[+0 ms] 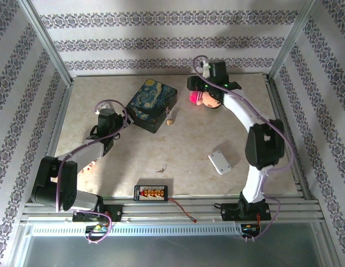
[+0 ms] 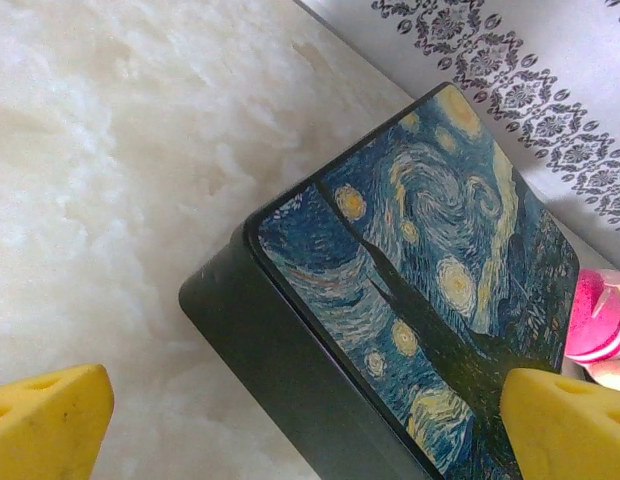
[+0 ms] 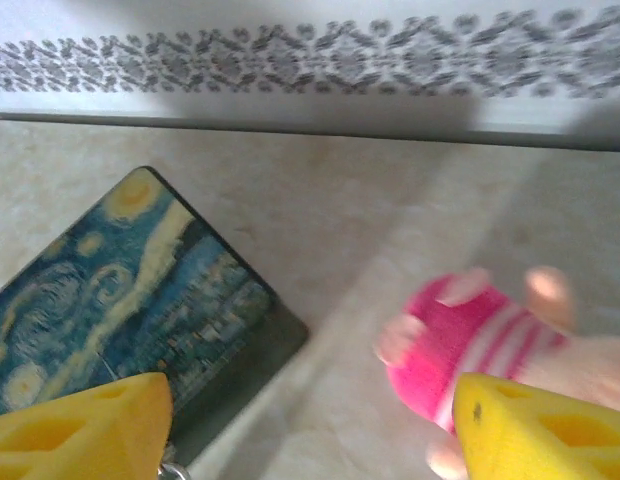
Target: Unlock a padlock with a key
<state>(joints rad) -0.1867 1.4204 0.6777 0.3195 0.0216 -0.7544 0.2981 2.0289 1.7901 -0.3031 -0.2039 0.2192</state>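
Note:
The tiny brass padlock (image 1: 170,118) hangs from the latch at the front right of the painted tin, its thin shackle pointing up. The small silvery key (image 1: 161,167) lies alone on the marble, nearer the front. My left gripper (image 1: 121,123) hovers at the tin's left side, open, yellow fingers (image 2: 45,420) wide apart around the tin's corner and holding nothing. My right gripper (image 1: 201,92) hovers at the back beside the pink doll, open (image 3: 310,440) over bare table. A sliver of silvery metal (image 3: 172,471) peeks out by its left finger.
A dark tin with a starry-night lid (image 1: 152,104) stands at the back middle. The pink plush doll (image 1: 206,99) lies right of it under my right wrist. A white plastic block (image 1: 220,162) and a black connector board (image 1: 151,192) with a red-black wire (image 1: 183,210) sit nearer the front.

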